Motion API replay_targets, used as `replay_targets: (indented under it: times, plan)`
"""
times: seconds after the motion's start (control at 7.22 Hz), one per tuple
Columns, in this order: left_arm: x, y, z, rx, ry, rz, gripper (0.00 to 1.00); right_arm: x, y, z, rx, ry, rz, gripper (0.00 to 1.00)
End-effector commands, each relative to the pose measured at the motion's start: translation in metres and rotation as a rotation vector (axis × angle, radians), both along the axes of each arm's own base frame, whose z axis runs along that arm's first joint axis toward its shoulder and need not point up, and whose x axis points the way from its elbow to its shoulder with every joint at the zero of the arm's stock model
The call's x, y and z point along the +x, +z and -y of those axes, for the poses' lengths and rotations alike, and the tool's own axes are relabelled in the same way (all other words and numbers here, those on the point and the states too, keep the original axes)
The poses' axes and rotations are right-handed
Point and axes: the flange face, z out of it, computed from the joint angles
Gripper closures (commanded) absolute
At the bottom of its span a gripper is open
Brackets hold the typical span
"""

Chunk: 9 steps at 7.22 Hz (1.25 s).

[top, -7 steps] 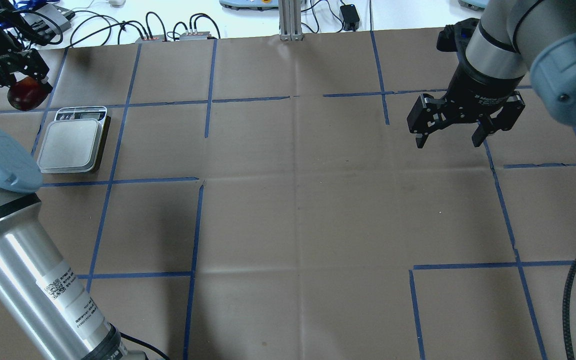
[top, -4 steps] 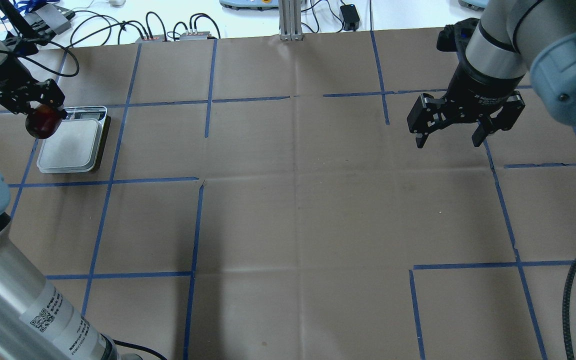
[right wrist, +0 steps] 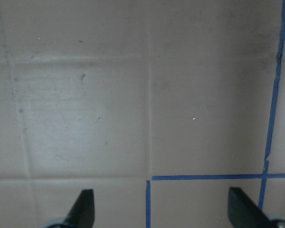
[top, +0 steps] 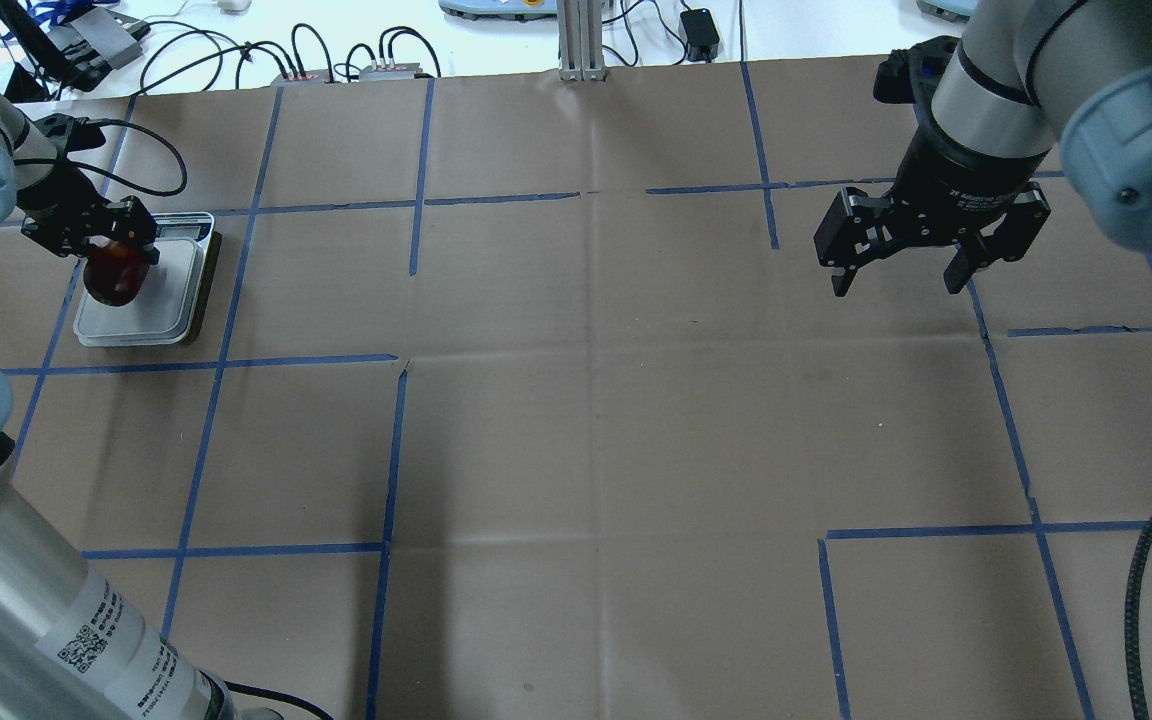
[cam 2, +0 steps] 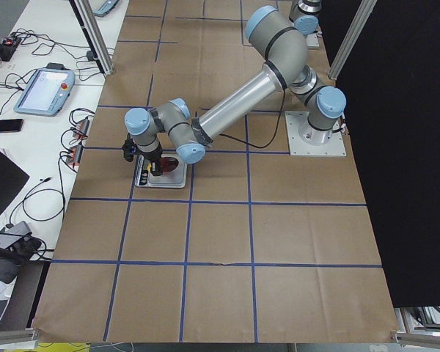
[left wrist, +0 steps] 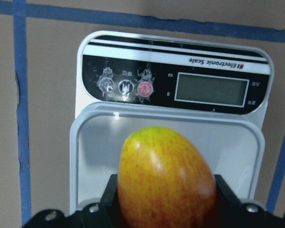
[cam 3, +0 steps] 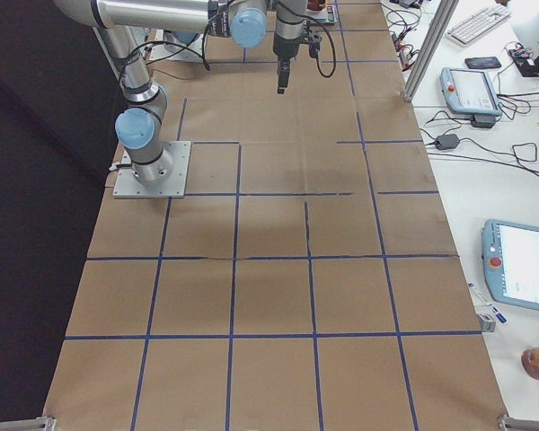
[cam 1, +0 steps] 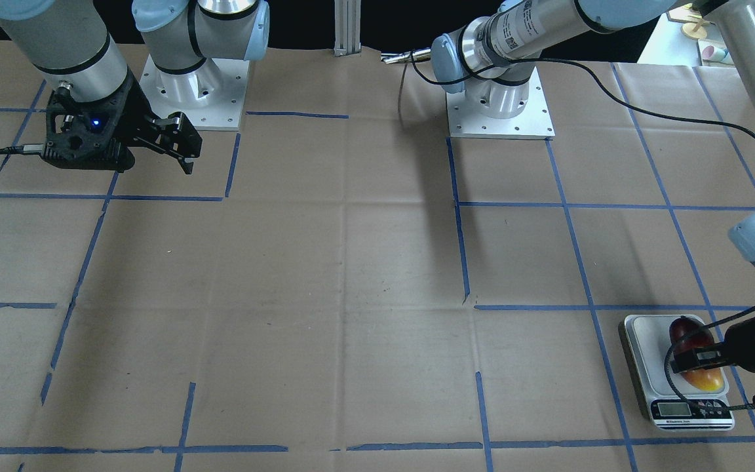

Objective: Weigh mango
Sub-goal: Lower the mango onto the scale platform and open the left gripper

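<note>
Found left jaws closed on the mango (left wrist: pixel 166 180), gripping its smooth oval body across the middle. Logged skin as dark red at one end, shading to orange-yellow at the other. Located it over the scale (top: pixel 161 300), above the pale square platform with rounded corners, yellow end towards the glossy black display strip; cannot tell whether touching. Noted right jaws spread wide, holding nothing, hanging over the matt brown paper worktop (top: pixel 586 400) crossed by blue tape lines (top: pixel 236 550), well apart from the scale.
</note>
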Motion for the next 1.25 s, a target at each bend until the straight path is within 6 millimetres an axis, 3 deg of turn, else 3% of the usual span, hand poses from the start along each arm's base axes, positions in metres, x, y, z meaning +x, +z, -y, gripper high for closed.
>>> replay_targets:
  times: [0.0,0.28,0.42,0.69,0.97,1.11]
  plan:
    - [0.003,0.018,0.005,-0.04,0.005,0.021,0.01,0.0,0.0,0.0,0.0,0.0,0.0,0.0]
    - [-0.008,0.087,-0.011,-0.104,0.016,0.059,0.0,0.0,0.0,0.0,0.0,0.0,0.0,0.0]
    - [-0.035,0.118,-0.015,-0.127,0.038,0.064,0.0,0.0,0.0,0.0,0.0,0.0,0.0,0.0]
    - [-0.129,0.183,-0.034,-0.097,0.091,0.046,0.0,0.0,0.0,0.0,0.0,0.0,0.0,0.0]
    - [-0.197,0.244,-0.076,-0.063,0.131,0.029,0.0,0.0,0.0,0.0,0.0,0.0,0.0,0.0]
    - [-0.23,0.263,-0.093,-0.076,0.149,0.031,0.0,0.0,0.0,0.0,0.0,0.0,0.0,0.0]
